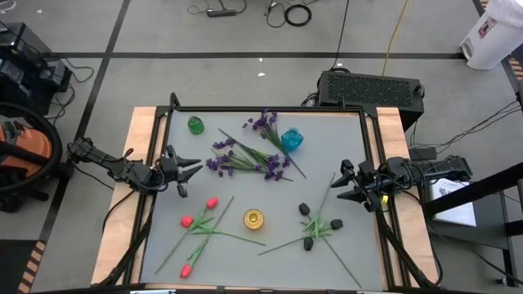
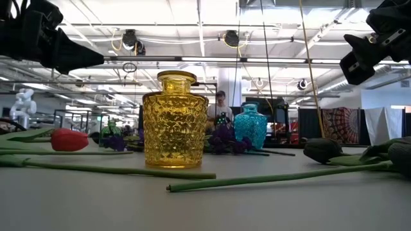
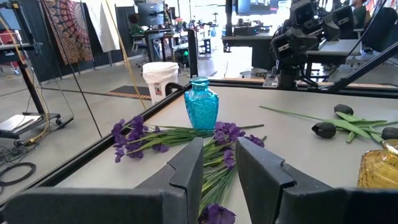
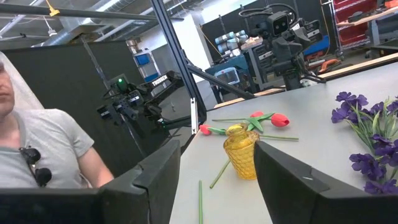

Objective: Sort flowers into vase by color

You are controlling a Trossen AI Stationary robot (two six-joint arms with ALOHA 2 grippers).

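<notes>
Three small vases stand on the grey table: a green one (image 1: 194, 124) at the far left, a blue one (image 1: 292, 140) at the far middle and a yellow one (image 1: 253, 218) near the front. Purple sprays (image 1: 245, 157) lie flat between the green and blue vases. Red tulips (image 1: 200, 220) lie left of the yellow vase, black-headed blooms (image 1: 315, 224) right of it. My left gripper (image 1: 189, 175) hovers open at the table's left side, level, above the table. My right gripper (image 1: 338, 183) hovers open at the right side. Neither has anything between its fingers (image 3: 186, 177) (image 4: 292, 180).
A black frame rail (image 1: 270, 109) runs round the table. A black box (image 1: 369, 88) sits behind the far right corner. A person (image 4: 37, 143) shows beyond the table's left side in the right wrist view. Bare table lies at the middle of the near edge (image 2: 205, 205).
</notes>
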